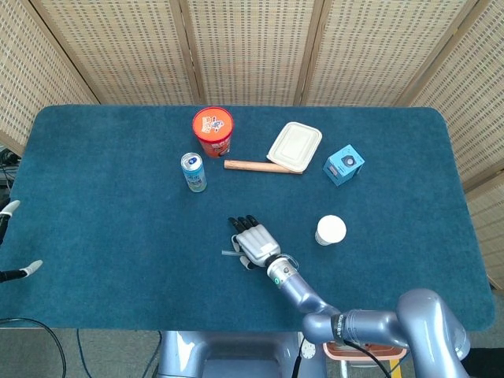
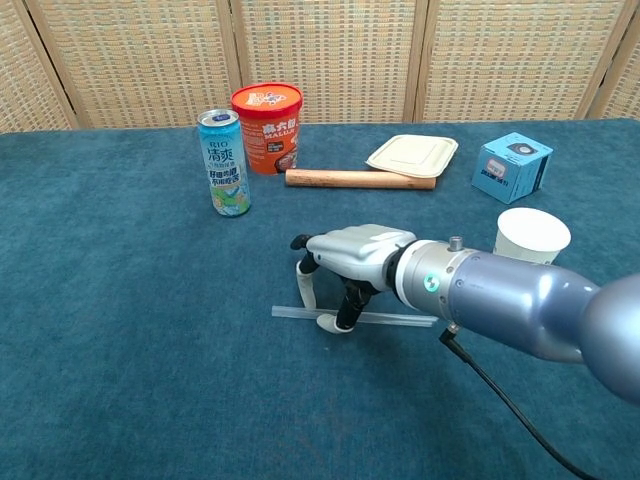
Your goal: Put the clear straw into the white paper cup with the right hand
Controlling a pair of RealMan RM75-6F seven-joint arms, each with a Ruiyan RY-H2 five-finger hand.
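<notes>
The clear straw point(image 2: 398, 320) point(image 1: 229, 253) lies flat on the blue cloth in front of the centre. My right hand point(image 2: 355, 252) point(image 1: 254, 239) stands palm-down over its middle. The thumb tip presses the straw from the near side and a finger point(image 2: 304, 288) comes down on the far side, so the straw is pinched at table level. The white paper cup point(image 2: 532, 234) point(image 1: 331, 229) stands upright and open to the right of the hand, a short way off. Of my left hand point(image 1: 9, 236) only two spread fingertips show at the left edge of the head view, with nothing between them.
At the back stand a drink can point(image 2: 224, 162), an orange tub point(image 2: 267, 127), a wooden rod point(image 2: 360, 179), a beige lidded box point(image 2: 412, 155) and a small blue box point(image 2: 511, 166). A cable point(image 2: 500, 395) trails from my right forearm.
</notes>
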